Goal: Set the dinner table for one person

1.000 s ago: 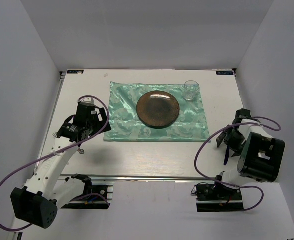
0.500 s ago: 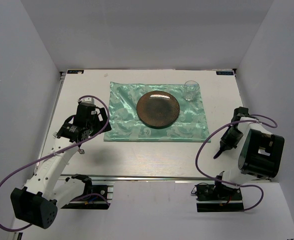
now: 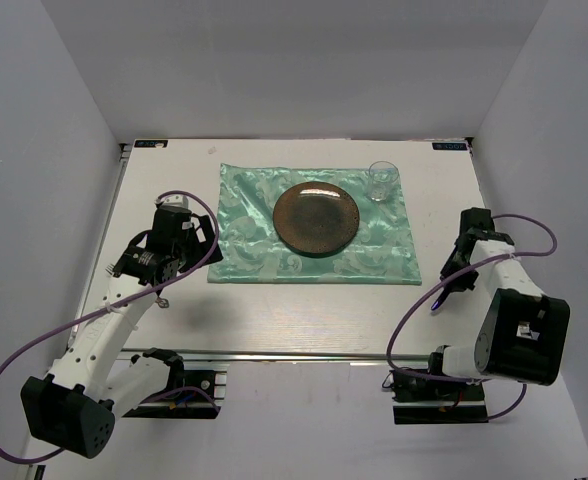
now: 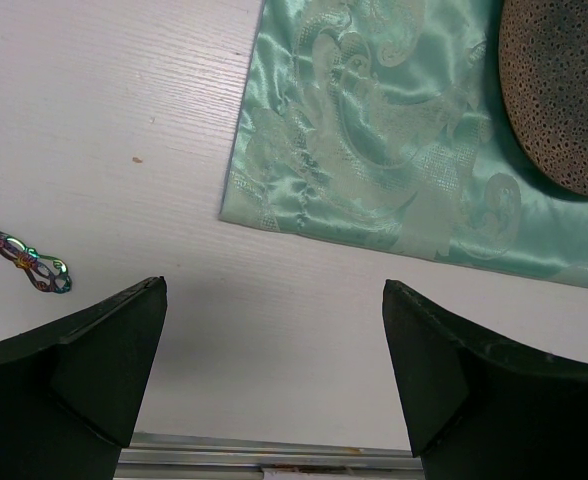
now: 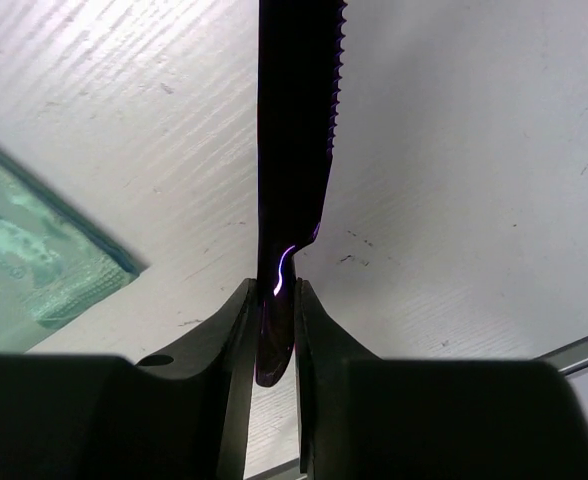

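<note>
Knife (image 5: 294,150) pinched at its handle end in right claw (image 5: 274,300), jaws narrow on it. Blade points fwd over bare dinner table (image 3: 274,320), which spans under both arms, just right of cloth (image 3: 244,220), prob. to lie beside plate (image 3: 316,217), below glass (image 3: 381,181). Left claw (image 4: 274,290) wide, empty, over table nr cloth's near-left corner. Colourful cutlery handle (image 4: 29,265) to its left, likely its next pick.
</note>
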### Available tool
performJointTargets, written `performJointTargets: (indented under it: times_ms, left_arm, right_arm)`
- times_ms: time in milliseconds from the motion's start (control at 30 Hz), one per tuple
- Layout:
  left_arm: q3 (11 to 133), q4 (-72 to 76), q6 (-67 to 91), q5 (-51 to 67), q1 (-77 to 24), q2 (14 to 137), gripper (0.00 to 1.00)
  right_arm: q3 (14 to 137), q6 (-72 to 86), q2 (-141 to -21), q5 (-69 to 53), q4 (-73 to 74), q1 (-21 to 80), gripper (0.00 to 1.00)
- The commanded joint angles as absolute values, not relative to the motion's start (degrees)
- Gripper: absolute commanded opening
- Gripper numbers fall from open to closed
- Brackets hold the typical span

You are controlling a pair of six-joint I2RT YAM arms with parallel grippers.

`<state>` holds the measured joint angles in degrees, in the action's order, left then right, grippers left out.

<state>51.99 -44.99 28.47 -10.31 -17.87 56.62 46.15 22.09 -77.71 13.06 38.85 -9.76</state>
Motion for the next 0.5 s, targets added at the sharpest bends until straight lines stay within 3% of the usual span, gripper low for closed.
performJointTargets:
  times_ms: [0, 467]
  left_arm:
    - [51.7, -44.6, 28.2, -10.4, -18.1, 56.0, 0.98]
    - [51.6, -44.3, 28.0, -10.4, -18.1, 56.8, 0.98]
  right_arm:
    - [49.5, 22.1, -76.2, 14.1, 38.9, -7.6, 0.0]
    - [62.7, 14.8, -89.2, 13.4, 41.2, 8.5, 0.0]
